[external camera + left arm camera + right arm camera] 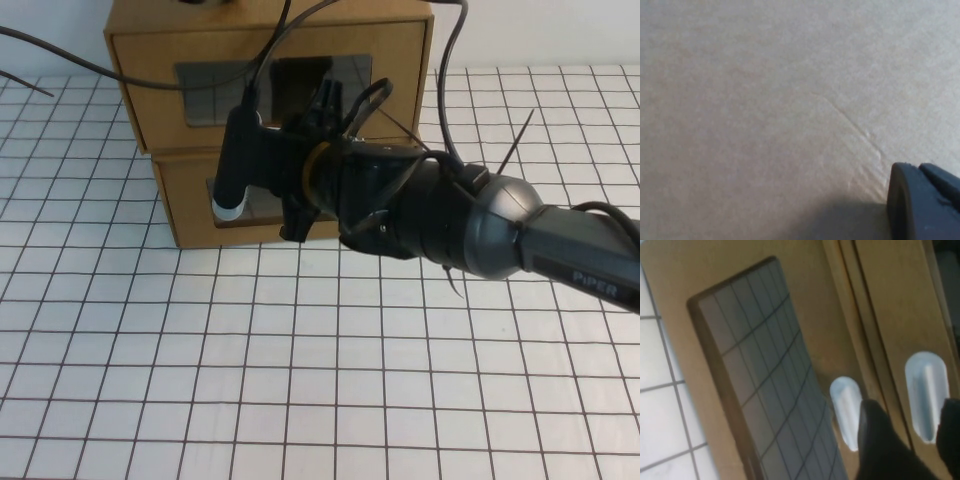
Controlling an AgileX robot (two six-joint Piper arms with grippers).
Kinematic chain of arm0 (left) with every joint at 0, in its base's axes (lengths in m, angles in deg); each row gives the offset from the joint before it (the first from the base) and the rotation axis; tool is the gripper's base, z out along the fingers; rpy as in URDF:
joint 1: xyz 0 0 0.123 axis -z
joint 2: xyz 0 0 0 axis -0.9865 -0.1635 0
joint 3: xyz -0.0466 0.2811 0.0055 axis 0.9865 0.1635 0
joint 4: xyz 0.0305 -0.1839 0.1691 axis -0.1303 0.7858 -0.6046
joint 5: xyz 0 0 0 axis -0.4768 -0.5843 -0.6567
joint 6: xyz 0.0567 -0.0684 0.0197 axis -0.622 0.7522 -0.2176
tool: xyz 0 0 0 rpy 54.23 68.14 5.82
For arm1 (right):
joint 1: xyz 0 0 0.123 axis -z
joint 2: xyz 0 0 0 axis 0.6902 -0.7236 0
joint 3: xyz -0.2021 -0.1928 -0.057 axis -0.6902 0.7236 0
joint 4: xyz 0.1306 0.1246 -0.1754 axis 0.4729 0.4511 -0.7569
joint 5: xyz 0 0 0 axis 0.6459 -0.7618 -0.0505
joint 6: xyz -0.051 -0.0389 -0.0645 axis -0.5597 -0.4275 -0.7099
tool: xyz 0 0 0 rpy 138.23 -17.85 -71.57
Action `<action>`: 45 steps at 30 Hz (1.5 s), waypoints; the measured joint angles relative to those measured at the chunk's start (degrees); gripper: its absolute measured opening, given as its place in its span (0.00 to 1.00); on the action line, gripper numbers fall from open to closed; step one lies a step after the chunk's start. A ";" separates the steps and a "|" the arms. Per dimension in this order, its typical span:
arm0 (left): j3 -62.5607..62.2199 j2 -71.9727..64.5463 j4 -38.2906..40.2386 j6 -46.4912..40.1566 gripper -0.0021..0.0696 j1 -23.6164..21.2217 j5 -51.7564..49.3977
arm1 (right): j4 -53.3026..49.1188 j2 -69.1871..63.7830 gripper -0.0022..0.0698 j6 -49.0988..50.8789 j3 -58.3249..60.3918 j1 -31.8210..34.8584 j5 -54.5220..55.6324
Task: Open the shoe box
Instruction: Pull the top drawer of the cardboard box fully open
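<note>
Right arm (500,235) reaches from right to far centre, right gripper (325,105) jaws apart. Left gripper (922,202) only partly visible, in its wrist view.

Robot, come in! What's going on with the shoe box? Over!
Right gripper at front of stacked shoe boxes, jaws open by a finger hole. Left gripper close to plain cardboard. Boxes look shut. Nothing seen blocking.

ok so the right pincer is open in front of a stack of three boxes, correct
Not three. The high view shows two boxes stacked, the upper box and the lower box. The rest holds: the right pincer is open at their fronts. The left pincer sits close against plain cardboard.
</note>
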 joint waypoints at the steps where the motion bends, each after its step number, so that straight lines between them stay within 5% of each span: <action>1: 0.00 0.00 -0.11 0.00 0.03 0.00 0.00 | -0.12 0.00 0.36 0.03 0.00 0.00 0.29; 28: 0.00 0.00 -0.37 0.00 0.03 0.00 -0.12 | -11.60 -1.90 0.34 7.14 -0.12 0.00 1.50; 45: 0.00 0.00 -0.46 0.00 0.03 0.00 -0.12 | -27.73 -3.09 0.07 20.36 -0.12 -0.10 -1.40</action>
